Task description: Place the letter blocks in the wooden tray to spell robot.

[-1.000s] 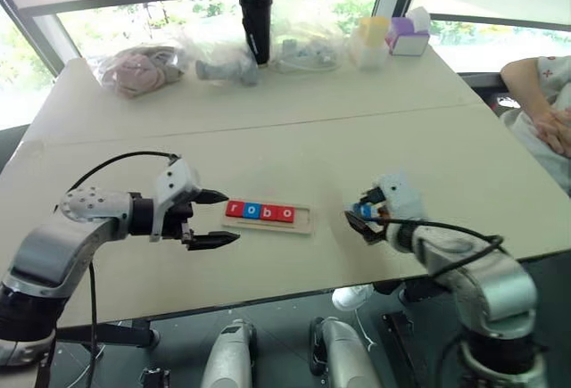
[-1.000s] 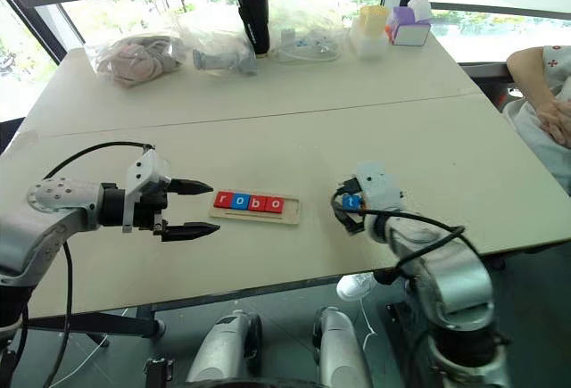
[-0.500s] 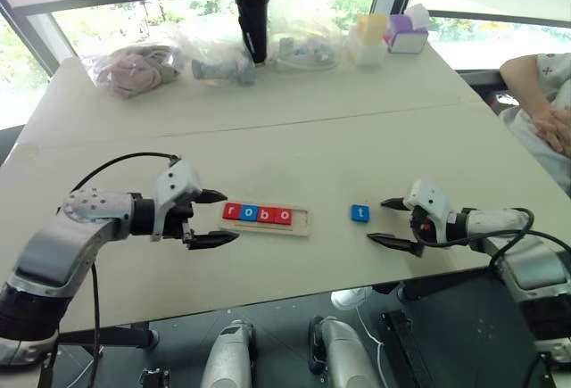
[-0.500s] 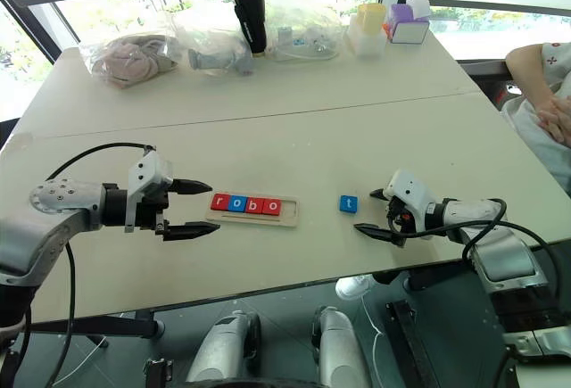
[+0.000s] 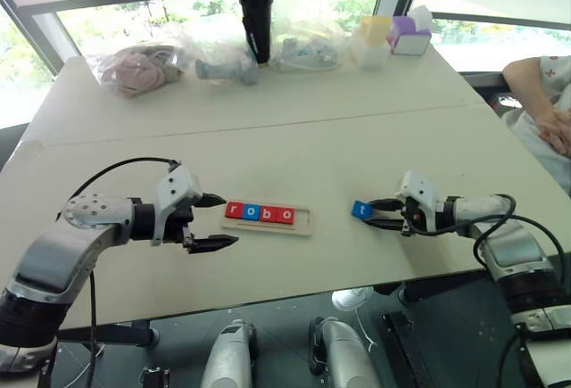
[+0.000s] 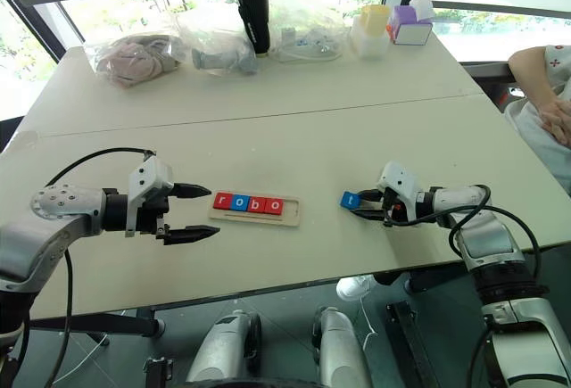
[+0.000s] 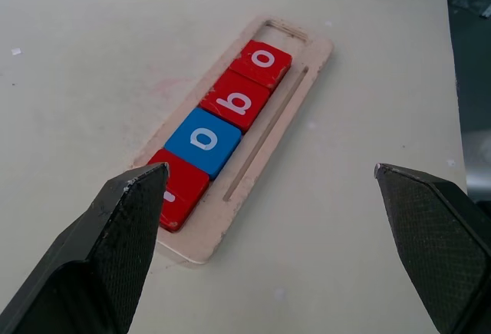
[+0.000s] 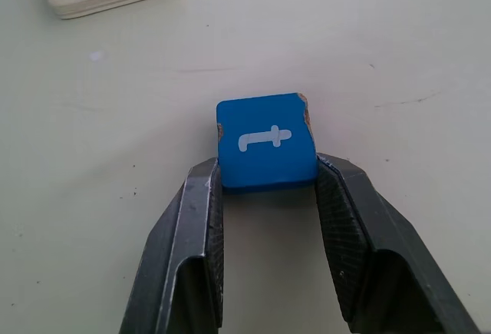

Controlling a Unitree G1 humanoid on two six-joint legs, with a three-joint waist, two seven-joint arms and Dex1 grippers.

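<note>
The wooden tray [image 5: 304, 220] lies near the table's front edge. In it sit several letter blocks [image 7: 229, 104] reading r, o, b, o: red, blue, red, red. The slot at the tray's right end is bare. A blue t block [image 8: 266, 142] rests on the table to the right of the tray. My right gripper [image 5: 376, 212] reaches in from the right and is shut on it, with its fingers [image 8: 201, 219] pressed against two opposite sides. My left gripper [image 5: 215, 222] hovers just left of the tray, open and holding nothing.
Along the table's far edge stand a black bottle [image 5: 256, 20], clear plastic bags [image 5: 299, 36], a pink bundle [image 5: 134, 69], and yellow and purple containers [image 5: 393, 36]. A person's arm [image 5: 544, 94] shows at the right edge. The table's front edge runs just below both grippers.
My right arm swung outward and its wrist turned. Its open fingers then moved in from the right and closed on the blue t block. The left gripper stayed still and open.
</note>
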